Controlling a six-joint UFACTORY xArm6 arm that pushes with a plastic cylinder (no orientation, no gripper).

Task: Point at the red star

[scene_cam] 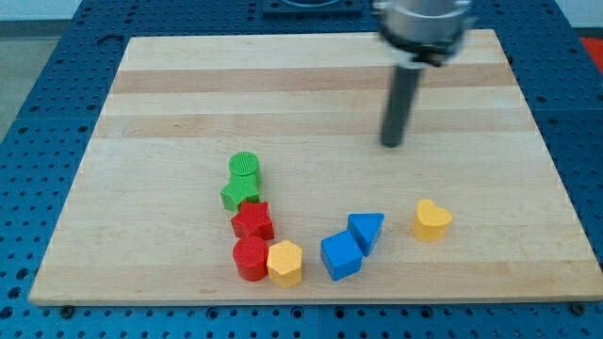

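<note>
My tip (pixel 392 144) is moving fast just over the counter (pixel 311 94) in the view's upper right, well apart from every block; the rod carries no gripper, so there is no opening to report. The red star (pixel 253 220) is sitting lower left of it, touching the green star (pixel 239 194) above and the red cylinder (pixel 251 258) below. A green cylinder (pixel 244 166) is topping that column. The yellow block (pixel 285 263), possibly a hexagon, is adjoining the red cylinder. The blue cube (pixel 341 255), blue triangle (pixel 366 229) and yellow heart (pixel 431 219) are lying rightward.
</note>
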